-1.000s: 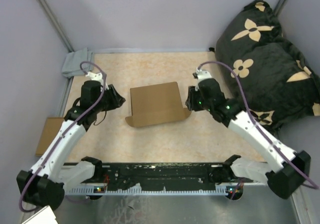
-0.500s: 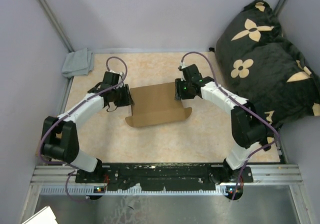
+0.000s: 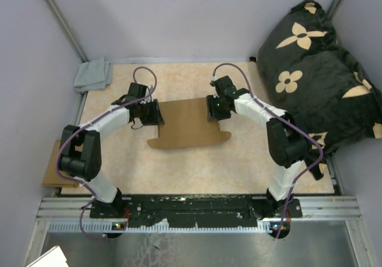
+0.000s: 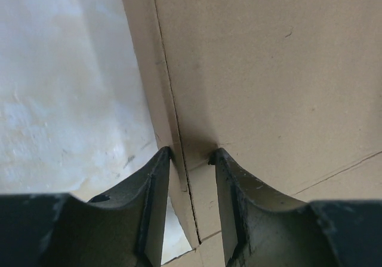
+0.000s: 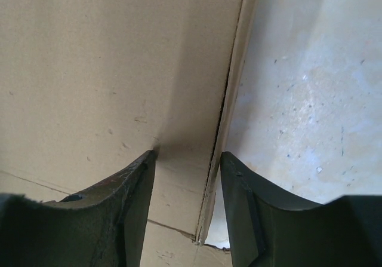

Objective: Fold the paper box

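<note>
The paper box (image 3: 188, 123) lies flat and brown in the middle of the beige table, with a rounded flap along its near edge. My left gripper (image 3: 154, 113) is at the box's left edge. In the left wrist view its jaws (image 4: 189, 156) are open and straddle the box's edge strip and crease (image 4: 173, 100). My right gripper (image 3: 213, 109) is at the box's right edge. In the right wrist view its jaws (image 5: 188, 156) are open. One finger (image 5: 134, 183) rests on the panel (image 5: 107, 70) and the other stands beyond the edge, over the table.
A grey folded cloth (image 3: 92, 74) lies at the far left corner. A black flower-patterned pillow (image 3: 316, 70) fills the right side. A small brown cardboard scrap (image 3: 52, 168) sits off the table's left edge. Grey walls close the back and sides.
Both arms have stretched forward and their grippers have closed in from the sides onto the box's left and right edges. The box has shifted slightly.
</note>
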Tool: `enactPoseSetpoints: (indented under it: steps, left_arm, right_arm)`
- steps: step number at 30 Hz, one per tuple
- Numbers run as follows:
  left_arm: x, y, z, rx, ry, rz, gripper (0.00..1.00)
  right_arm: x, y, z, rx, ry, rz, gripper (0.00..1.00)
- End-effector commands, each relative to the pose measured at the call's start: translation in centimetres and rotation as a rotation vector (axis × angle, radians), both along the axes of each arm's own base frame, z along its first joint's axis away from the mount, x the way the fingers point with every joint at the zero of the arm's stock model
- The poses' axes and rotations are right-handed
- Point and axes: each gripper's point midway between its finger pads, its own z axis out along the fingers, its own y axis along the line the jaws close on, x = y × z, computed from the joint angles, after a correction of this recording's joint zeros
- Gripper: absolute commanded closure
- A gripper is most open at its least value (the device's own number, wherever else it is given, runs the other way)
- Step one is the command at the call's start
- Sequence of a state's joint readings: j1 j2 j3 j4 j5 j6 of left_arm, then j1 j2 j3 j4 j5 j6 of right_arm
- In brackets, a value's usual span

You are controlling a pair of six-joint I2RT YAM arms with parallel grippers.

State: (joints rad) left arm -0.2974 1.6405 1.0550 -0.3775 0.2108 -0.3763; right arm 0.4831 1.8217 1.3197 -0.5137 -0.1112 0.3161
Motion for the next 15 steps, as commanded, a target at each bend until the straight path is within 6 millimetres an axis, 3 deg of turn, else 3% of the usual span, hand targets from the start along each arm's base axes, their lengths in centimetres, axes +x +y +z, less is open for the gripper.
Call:
enactPoseSetpoints:
  steps: [1,6,9,13,15]
  left_arm:
    - [3.3,-1.9,1.6,-0.044,-0.076,-0.047,0.58]
    - [7.1,-3.6,3.3,-0.074,-0.116,-0.084,0.58]
    - [8.9,-3.7,4.0,-0.056,-0.141,-0.085,0.57]
    - [10.6,-2.3,6.0,-0.008,-0.196,-0.056,0.50]
    - [10.9,-1.0,7.3,0.023,-0.233,-0.035,0.45]
  right_arm:
    - [2.4,1.5,1.3,0.022,-0.040,0.010,0.52]
    - [4.9,2.9,2.1,0.039,-0.051,-0.003,0.51]
    - [6.3,2.9,3.0,0.031,-0.079,-0.024,0.44]
    - [7.8,1.6,5.8,0.006,-0.159,-0.084,0.29]
    - [8.2,0.5,7.7,0.004,-0.200,-0.116,0.27]
